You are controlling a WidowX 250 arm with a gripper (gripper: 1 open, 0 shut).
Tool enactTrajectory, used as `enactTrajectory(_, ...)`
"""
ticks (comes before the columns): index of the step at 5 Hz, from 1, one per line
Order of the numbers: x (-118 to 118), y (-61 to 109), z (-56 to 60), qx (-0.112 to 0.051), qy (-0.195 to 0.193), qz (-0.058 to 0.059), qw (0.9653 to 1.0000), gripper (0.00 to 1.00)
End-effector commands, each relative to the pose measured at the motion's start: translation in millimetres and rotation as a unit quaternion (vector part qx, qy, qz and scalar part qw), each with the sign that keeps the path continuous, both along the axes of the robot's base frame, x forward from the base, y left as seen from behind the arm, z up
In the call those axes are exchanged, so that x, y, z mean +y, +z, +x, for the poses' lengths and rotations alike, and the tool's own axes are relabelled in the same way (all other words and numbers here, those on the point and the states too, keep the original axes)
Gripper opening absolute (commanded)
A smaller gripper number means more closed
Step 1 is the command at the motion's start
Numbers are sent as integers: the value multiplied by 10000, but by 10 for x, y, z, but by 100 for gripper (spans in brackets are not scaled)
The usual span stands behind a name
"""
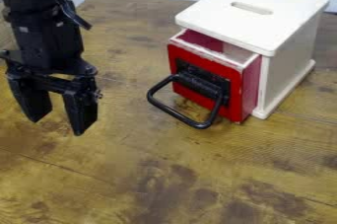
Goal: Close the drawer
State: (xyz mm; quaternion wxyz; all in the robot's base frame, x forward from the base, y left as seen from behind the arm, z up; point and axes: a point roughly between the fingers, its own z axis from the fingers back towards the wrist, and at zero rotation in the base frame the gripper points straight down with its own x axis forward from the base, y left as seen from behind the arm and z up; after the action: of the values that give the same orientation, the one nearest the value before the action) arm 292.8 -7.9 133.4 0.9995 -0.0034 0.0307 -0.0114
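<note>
The red drawer (211,70) with its black front panel and large black loop handle (183,106) sticks out a little from the cream-white box (263,31) at the upper right. The handle sticks out forward above the wooden table. My gripper (55,110) hangs at the left, well apart from the drawer, about a hand's width left of the handle. Its two black fingers point down and stand apart with nothing between them.
The wooden table (171,179) carries the box, whose top has a slot (253,7). The table's far edge runs behind the box. My black arm (42,21) rises at the upper left.
</note>
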Motion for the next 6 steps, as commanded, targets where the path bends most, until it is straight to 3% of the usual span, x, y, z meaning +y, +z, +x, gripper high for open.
enactTrajectory(1, 45, -64, 68, 8, 94, 15, 10000, 100)
enactTrajectory(2, 3, -80, 121, -38, 162, 83, 9998, 100)
enactTrajectory(4, -85, -56, 176, -126, 157, 112, 9997, 100)
enactTrajectory(6, -55, -154, 79, -194, -348, 126, 9991, 100)
